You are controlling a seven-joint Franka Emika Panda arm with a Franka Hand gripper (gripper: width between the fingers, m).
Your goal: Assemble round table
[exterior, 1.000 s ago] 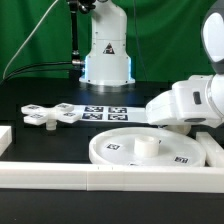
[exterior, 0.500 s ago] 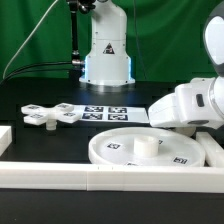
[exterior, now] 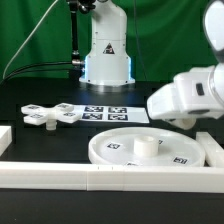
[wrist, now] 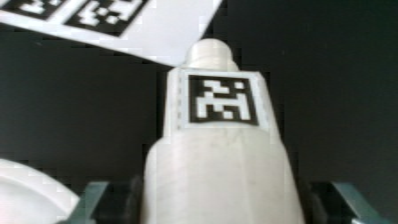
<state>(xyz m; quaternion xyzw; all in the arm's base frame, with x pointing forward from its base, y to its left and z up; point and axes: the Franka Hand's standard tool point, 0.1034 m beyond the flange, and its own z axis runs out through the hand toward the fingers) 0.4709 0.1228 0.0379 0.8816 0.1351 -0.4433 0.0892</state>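
Observation:
The white leg (wrist: 217, 140) with a square tag fills the wrist view and points toward the marker board (wrist: 125, 25). My gripper (wrist: 217, 205) straddles the leg, closed on it, so it is holding the leg. In the exterior view my gripper is hidden behind the white hand (exterior: 185, 95) at the right, raised above the table, but the end of the leg shows just below the hand. The round rimmed disc (exterior: 115, 152) lies in front with a short stub (exterior: 143, 147) at its middle. The cross-shaped piece (exterior: 50, 114) lies at the exterior view's left.
The marker board (exterior: 105, 113) lies behind the disc. White border bars run along the front (exterior: 100, 180), at the left (exterior: 5, 138) and at the right (exterior: 212, 150). The robot base (exterior: 105, 55) stands at the back. A curved piece of the disc (wrist: 22, 190) shows in the wrist view.
The hand has barely moved. The disc and the cross-shaped piece have not moved.

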